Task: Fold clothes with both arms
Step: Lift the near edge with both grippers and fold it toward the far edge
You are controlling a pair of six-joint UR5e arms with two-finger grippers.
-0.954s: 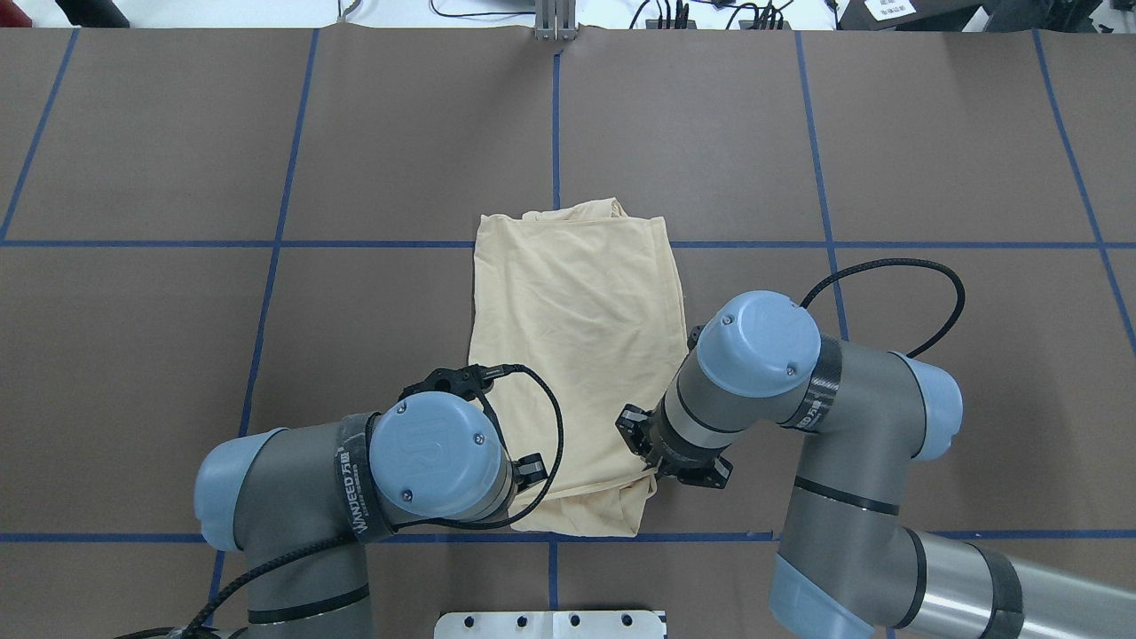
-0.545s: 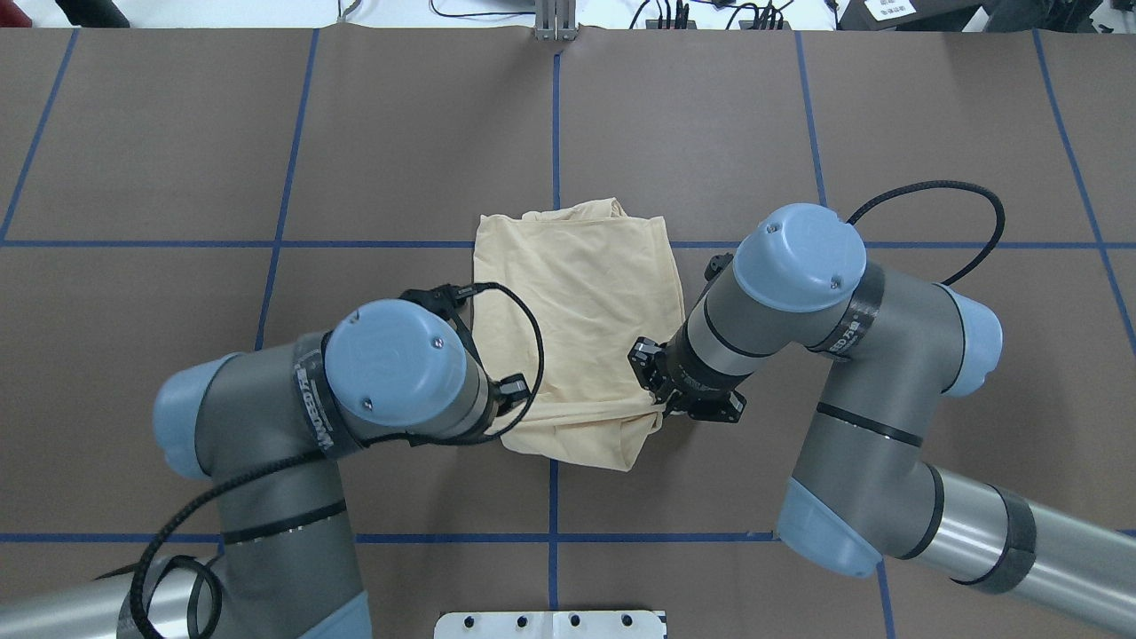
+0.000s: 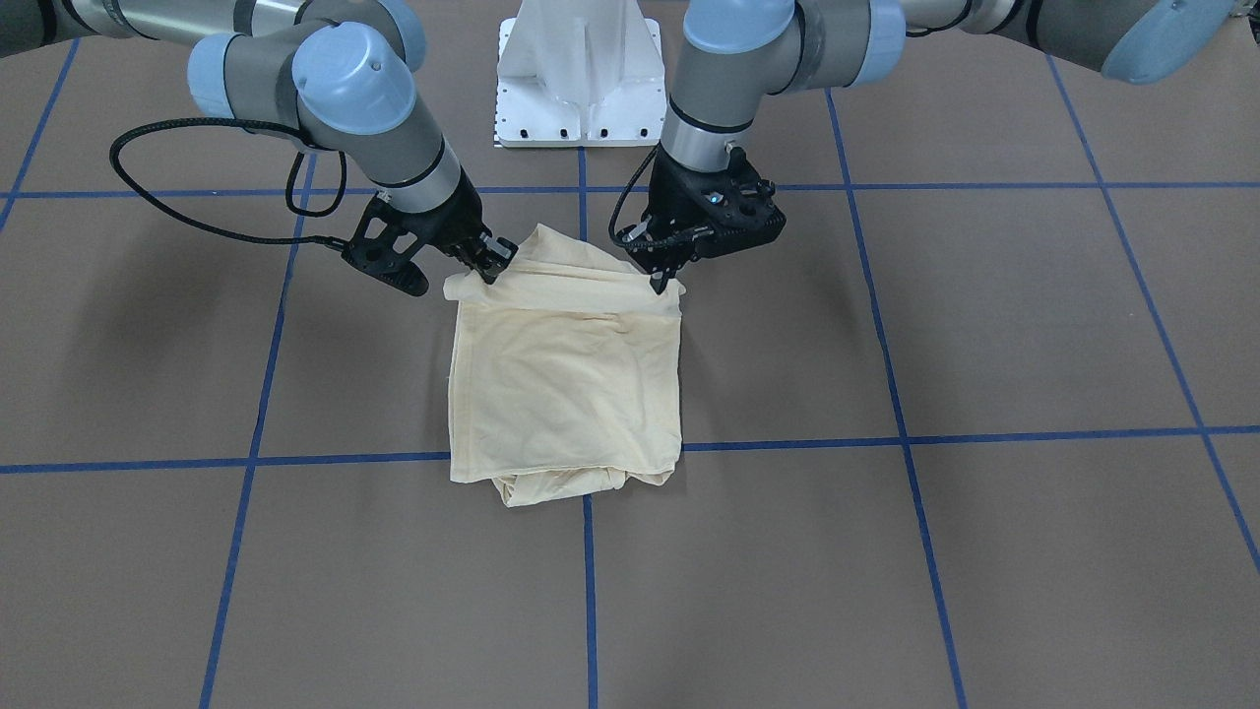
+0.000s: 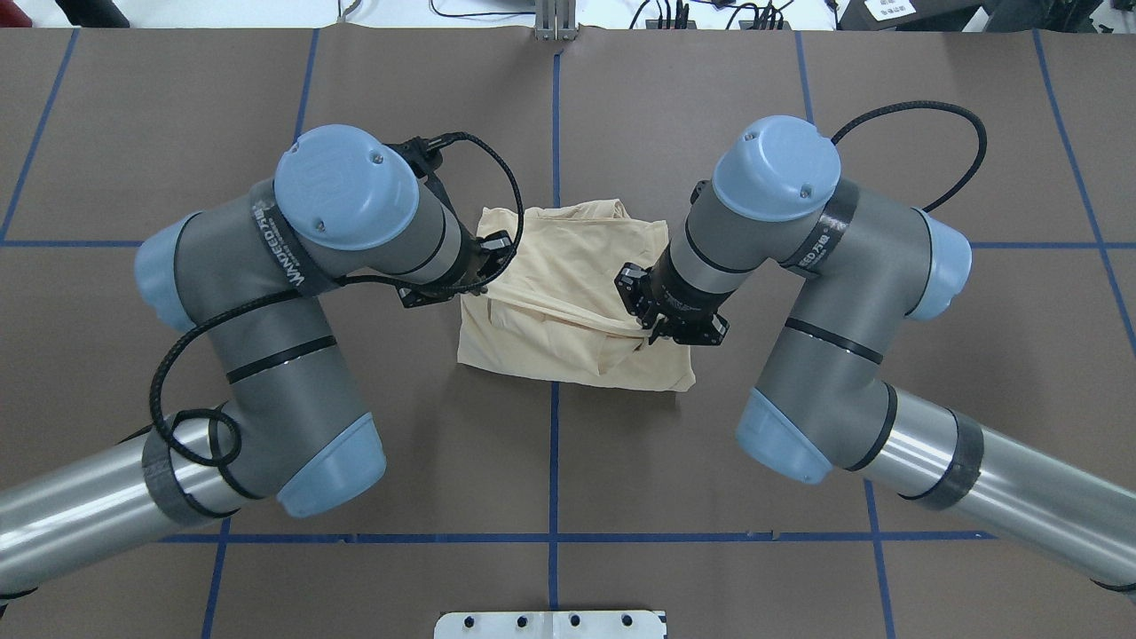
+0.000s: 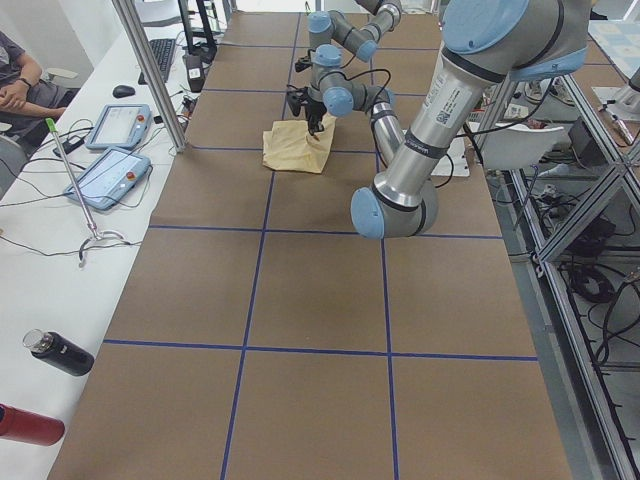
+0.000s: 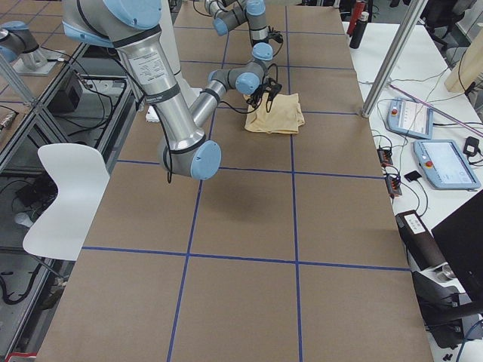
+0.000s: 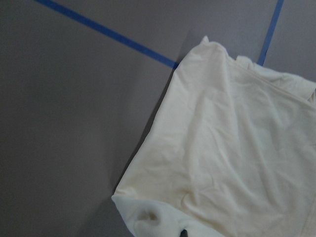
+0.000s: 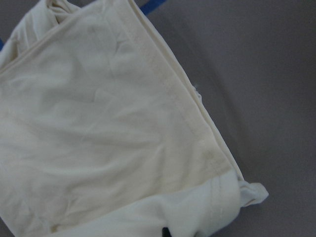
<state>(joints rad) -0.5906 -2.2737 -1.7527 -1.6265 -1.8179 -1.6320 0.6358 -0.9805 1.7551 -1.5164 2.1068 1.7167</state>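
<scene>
The cream-yellow shirt (image 4: pixel 568 266) lies folded at the table's middle, its print hidden. It also shows in the front view (image 3: pixel 566 384), the left wrist view (image 7: pixel 232 148) and the right wrist view (image 8: pixel 98 123). My left gripper (image 4: pixel 484 286) is shut on the shirt's lifted near edge at its left corner; in the front view this gripper (image 3: pixel 661 281) is on the right. My right gripper (image 4: pixel 650 335) is shut on the same edge at the right corner, seen on the left in the front view (image 3: pixel 489 274). The held edge is raised over the lower layer.
The white base pedestal (image 3: pixel 576 69) stands at the robot's side of the table (image 4: pixel 550 624). Blue tape lines (image 4: pixel 555 461) grid the brown table. Teach pendants (image 5: pixel 110 150) and bottles (image 5: pixel 60 355) lie on the side bench. A white chair (image 6: pixel 64 188) stands off the table.
Both grippers have moved away from the robot with the shirt's near edge, drawing it over the rest. The visible shirt is now shorter.
</scene>
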